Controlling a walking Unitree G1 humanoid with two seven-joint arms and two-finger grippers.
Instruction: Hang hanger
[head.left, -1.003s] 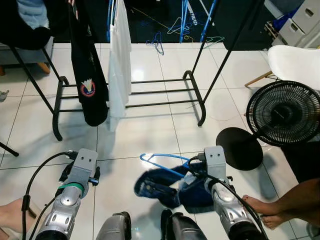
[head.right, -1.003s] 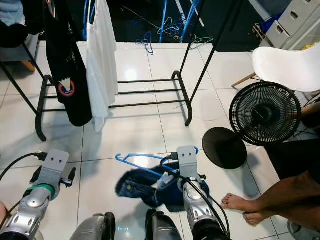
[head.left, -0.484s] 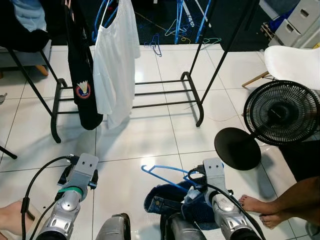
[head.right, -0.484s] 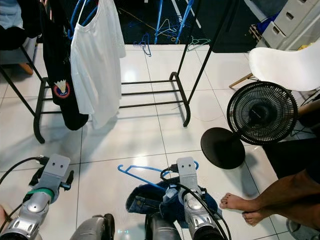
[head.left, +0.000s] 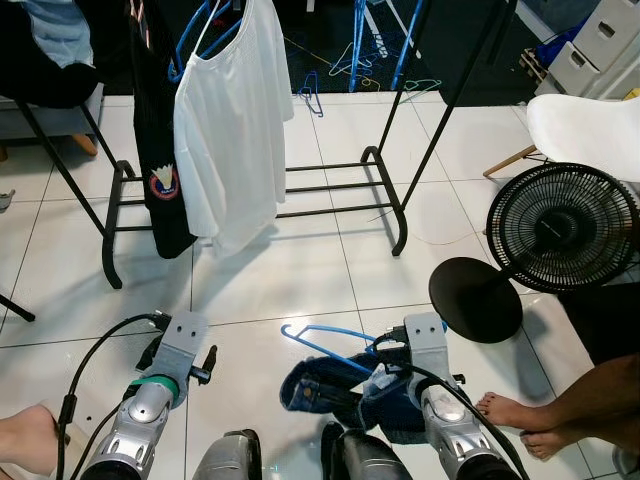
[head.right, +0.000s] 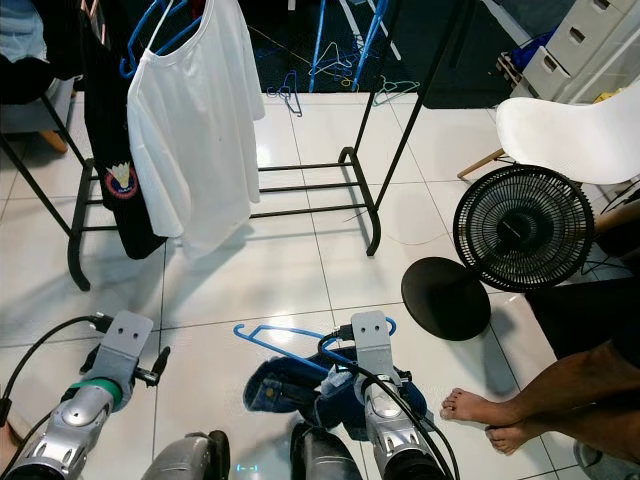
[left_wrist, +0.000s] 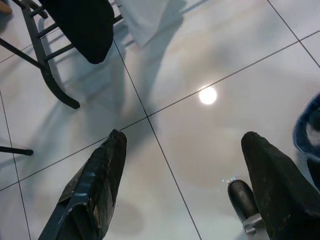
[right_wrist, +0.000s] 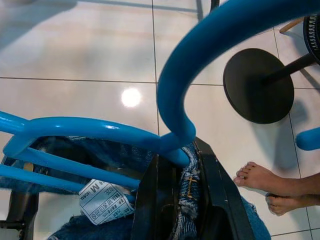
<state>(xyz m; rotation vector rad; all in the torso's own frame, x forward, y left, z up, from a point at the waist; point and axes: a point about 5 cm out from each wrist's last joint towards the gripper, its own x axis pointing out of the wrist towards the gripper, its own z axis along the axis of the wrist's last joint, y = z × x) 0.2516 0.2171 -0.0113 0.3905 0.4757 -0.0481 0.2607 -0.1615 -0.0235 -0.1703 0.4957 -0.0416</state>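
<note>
A: Seen from the head cameras?
B: Low over the tiled floor, right pincer with blue hanger and denim garment. Ahead, black clothes rack with white shirt and black garment. Off right, black fan, white chair, a person's bare feet.

A: Left wrist?
B: Left pincer wide open above bare tile, holding nothing.

A: Right wrist?
B: Clamped tight on denim at the hanger's neck, hook curving overhead, size label just beside.
</note>
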